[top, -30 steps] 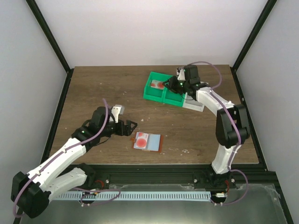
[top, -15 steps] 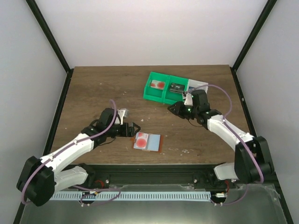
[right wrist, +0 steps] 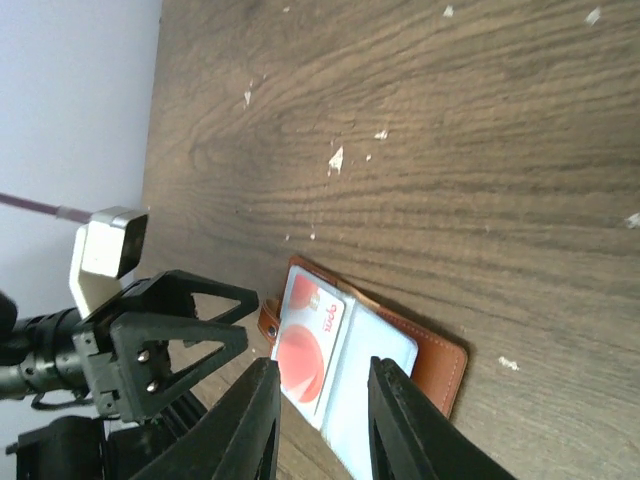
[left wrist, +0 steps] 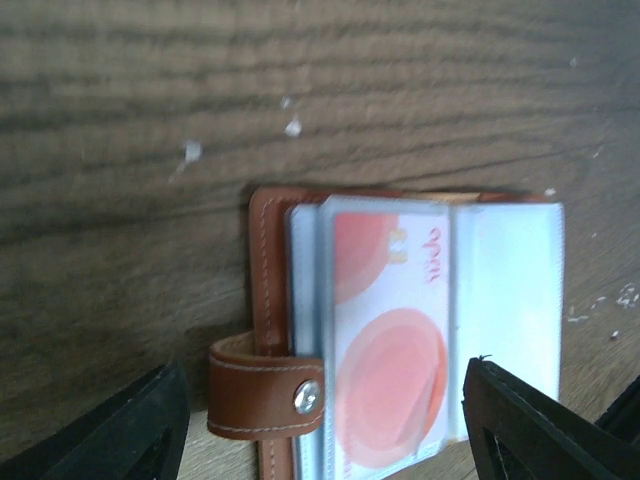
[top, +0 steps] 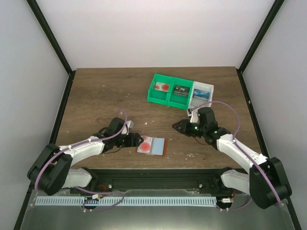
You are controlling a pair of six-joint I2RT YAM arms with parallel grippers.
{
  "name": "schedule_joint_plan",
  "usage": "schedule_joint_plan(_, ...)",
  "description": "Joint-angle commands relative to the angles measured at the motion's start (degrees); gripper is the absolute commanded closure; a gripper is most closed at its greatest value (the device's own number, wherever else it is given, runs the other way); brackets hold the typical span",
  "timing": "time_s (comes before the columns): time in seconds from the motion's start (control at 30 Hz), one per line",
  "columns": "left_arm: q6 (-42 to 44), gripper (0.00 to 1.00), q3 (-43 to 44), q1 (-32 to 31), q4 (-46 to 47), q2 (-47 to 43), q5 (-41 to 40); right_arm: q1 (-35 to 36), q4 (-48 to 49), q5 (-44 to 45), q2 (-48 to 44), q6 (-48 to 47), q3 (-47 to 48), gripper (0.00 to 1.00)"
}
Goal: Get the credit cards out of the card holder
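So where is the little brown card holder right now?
In the top view the card holder lies open on the wooden table, near the front edge, right beside the left gripper.

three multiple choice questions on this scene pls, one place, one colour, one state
1. Where does the card holder lie? A in a green bin; B on the table between left pincer and right pincer; C in a white bin.
2. The round mark on the card in it is: A red; B green; C black.
3. The card holder is: A open flat; B snapped shut; C on edge.
B, it rests on bare wood; A, a red circle shows through the pocket; A, pockets face up, strap loose.
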Motion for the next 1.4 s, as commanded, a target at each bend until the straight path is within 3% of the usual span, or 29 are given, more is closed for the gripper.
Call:
schedule_joint_plan(0.0, -1.5, 0.24, -2.3, -0.1, 5.2, 2.0, 3.0, 2.4, 2.3, 0.4, -2.3, 1.9, -1.8, 0.74)
schedule_joint_plan(0.4, -6.7, 0.34, -7.0, -0.6, 14.3, 4.2, 10.7, 4.7, 1.7, 1.8, -3.5, 2.8, -3.3, 0.74)
schedule_joint_plan(0.63, -11.8, 0.4, -8.9, -3.7, 20.0, 3.6, 12.8, 10.2, 4.2, 4.5, -2.4, 5.5, -3.9, 0.74)
schedule_joint_plan(1.0, -9.1, 0.5, -5.6, -4.2, 11.5, -3.8, 4.8, 18.9, 9.5, 6.8, 6.9, 7.0, -2.3, 0.74)
schedule_joint_plan(1.1, -9.3, 0.59, -5.7, -4.3, 13.8, -5.1, 5.4, 19.0, 12.0, 6.0, 8.8, 6.3, -2.9, 0.74)
schedule_joint_plan(1.23, -11.1, 0.84, -6.0, -4.3, 19.4, -1.1, 9.4, 19.0, 14.0, 4.9, 11.5, 4.6, -3.0, 0.74)
schedule_joint_plan(1.37, -11.1, 1.0, -6.1, -4.4, 22.3, 2.6, 10.2, 19.0, 14.3, 5.0, 14.1, 3.6, -2.7, 0.76)
